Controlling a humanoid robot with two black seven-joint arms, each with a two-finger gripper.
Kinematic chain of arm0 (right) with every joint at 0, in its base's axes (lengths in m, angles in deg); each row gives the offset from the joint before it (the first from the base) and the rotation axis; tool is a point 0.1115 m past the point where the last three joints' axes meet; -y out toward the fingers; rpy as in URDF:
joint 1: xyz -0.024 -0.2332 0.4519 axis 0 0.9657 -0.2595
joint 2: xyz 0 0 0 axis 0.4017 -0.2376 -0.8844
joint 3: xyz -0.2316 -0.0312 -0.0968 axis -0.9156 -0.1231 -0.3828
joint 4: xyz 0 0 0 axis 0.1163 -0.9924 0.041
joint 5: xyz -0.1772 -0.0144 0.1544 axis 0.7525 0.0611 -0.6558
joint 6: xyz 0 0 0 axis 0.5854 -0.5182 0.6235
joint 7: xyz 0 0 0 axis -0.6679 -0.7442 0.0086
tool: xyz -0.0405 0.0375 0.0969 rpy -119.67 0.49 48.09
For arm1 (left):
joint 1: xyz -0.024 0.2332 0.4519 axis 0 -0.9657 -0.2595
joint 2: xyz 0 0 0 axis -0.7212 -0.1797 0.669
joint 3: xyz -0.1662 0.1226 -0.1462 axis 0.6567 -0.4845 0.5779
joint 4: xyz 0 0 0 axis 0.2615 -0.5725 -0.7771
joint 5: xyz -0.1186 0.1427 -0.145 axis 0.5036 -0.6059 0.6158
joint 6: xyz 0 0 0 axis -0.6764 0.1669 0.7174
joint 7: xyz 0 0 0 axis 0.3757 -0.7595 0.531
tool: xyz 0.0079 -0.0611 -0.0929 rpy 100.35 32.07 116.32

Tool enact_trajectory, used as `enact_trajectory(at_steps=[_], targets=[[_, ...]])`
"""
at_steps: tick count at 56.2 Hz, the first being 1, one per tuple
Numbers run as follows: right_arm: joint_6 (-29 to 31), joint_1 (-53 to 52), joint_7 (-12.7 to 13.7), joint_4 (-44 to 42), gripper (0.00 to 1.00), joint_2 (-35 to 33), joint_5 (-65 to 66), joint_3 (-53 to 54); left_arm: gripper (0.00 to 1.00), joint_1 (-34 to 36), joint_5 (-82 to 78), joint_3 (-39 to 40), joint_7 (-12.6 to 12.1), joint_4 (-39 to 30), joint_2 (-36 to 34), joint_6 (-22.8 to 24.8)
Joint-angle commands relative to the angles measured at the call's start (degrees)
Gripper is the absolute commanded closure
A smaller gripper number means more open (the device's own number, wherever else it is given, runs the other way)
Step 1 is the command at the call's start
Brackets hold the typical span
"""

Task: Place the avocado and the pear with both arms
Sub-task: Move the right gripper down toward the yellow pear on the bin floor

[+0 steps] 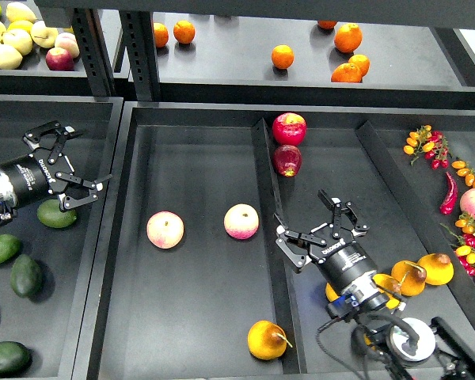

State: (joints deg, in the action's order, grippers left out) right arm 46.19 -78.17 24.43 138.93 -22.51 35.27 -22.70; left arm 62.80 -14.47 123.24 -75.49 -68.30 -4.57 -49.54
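The dark green avocado (pixel 25 275) lies in the left bin among other avocados, below and left of my left gripper (pixel 74 161). That gripper is open and empty, next to a lighter green avocado (pixel 55 214). The golden-yellow pear (pixel 267 339) with a brown stem lies at the front of the middle compartment, against the divider (pixel 271 206). My right gripper (pixel 314 222) is open and empty, just right of the divider, above and right of the pear.
Two pale pink-yellow apples (pixel 165 229) (pixel 241 221) lie in the middle compartment. Two red apples (pixel 288 128) sit at the divider's far end. More yellow fruit (pixel 437 269) lies by my right arm. Oranges (pixel 282 56) are on the shelf. Chillies and small tomatoes (pixel 449 192) are at right.
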Motion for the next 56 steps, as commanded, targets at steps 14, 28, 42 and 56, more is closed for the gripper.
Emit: enact_trajectory(at_steps=[14, 28, 42, 56], targets=[[0.2, -23.5, 12.5, -0.1, 0.0, -11.6, -2.1, -27.4, 0.01, -13.9, 0.2, 18.9, 0.0, -14.6, 13.8, 0.0], [0.2, -25.4, 12.5, -0.7, 0.0, -14.2, 0.4, -35.7, 0.01, -18.5, 0.2, 21.2, 0.0, -16.7, 22.1, 0.0], [-0.4, -24.4, 12.5, -3.7, 0.0, -12.8, 6.2, -38.9, 0.01, -23.3, -0.8, 21.2, 0.0, -20.2, 23.1, 0.0], [-0.4, -24.4, 12.5, -7.0, 0.0, -7.7, 7.5, -42.4, 0.01, -24.8, -0.8, 20.9, 0.0, -21.1, 23.1, 0.0]])
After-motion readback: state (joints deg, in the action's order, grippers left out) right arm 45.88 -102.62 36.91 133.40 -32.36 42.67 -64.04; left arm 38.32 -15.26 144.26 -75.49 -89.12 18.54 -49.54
